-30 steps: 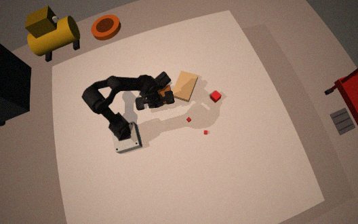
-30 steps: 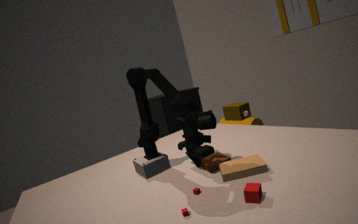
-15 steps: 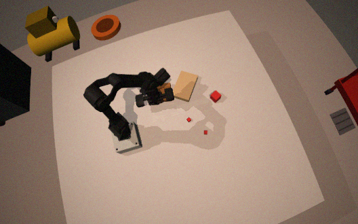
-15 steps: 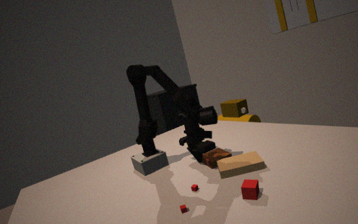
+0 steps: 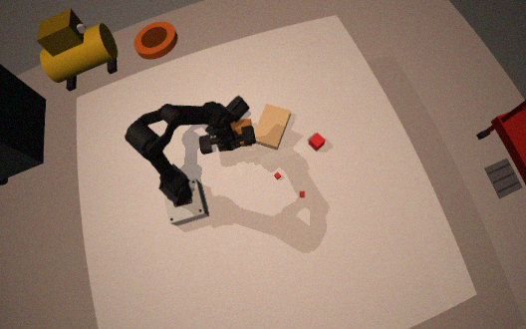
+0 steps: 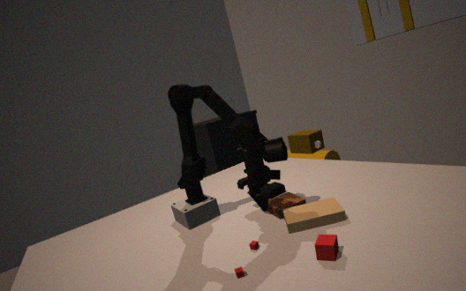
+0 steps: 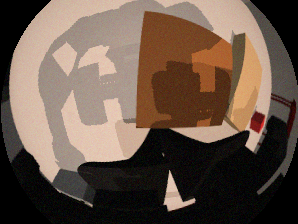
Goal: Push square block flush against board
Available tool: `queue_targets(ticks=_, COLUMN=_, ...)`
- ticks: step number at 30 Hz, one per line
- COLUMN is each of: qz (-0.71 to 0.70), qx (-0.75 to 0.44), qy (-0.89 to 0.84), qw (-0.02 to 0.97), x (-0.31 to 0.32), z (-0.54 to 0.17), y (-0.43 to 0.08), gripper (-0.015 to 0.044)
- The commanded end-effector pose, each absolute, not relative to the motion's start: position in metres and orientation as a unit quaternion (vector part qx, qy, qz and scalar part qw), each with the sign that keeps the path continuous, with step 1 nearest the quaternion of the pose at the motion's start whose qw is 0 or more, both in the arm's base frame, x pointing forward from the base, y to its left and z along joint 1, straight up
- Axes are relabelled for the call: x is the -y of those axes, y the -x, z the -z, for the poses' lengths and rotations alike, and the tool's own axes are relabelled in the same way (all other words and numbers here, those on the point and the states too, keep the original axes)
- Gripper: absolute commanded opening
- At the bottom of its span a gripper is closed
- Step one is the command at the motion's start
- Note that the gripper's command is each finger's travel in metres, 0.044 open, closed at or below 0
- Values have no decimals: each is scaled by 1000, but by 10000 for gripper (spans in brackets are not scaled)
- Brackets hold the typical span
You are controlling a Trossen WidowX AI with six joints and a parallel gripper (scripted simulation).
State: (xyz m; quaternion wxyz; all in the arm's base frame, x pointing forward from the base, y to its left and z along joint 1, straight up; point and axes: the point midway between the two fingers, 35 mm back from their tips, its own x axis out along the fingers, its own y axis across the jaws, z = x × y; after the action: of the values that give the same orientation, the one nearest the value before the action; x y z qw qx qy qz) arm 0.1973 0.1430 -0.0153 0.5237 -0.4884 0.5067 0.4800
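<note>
The square brown block [image 5: 243, 125] [image 6: 283, 205] [image 7: 185, 55] lies flat left of the tan board [image 5: 274, 122] [image 6: 315, 212] [image 7: 252, 70] in the top view, partly hidden by the arm. There a wedge-shaped gap shows toward the far end, so their facing sides look not parallel. Near the board's near corner they are very close; I cannot tell if they touch. My gripper [image 6: 266, 208] [image 7: 156, 128] is shut and empty. Its tips are low, right at the block's near side; contact is not clear. In the top view the tips are hidden.
A larger red cube [image 5: 316, 142] [image 6: 326, 248] [image 7: 257, 121] stands right of the board. Two tiny red cubes lie nearer, one [image 5: 277, 175] [image 6: 254, 245] closer to the board and another [image 5: 302, 194] [image 6: 239, 272] farther off. The grey arm base [image 5: 189, 214] [image 6: 196, 216] stands left.
</note>
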Motion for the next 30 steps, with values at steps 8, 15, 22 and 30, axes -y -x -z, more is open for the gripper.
queue_targets(ticks=8, qz=-481, qx=-508, qy=486, qw=524, x=-129, z=17, y=-198, gripper=0)
queue_targets(ticks=15, qz=-481, qx=-508, qy=486, qw=524, x=-118, z=17, y=-197, gripper=0)
queue_targets(ticks=22, qz=-480, qx=-508, qy=486, qw=524, x=-107, z=18, y=-196, gripper=0)
queue_targets(ticks=30, qz=-478, qx=-512, qy=486, qw=523, x=-100, z=17, y=-195, gripper=0)
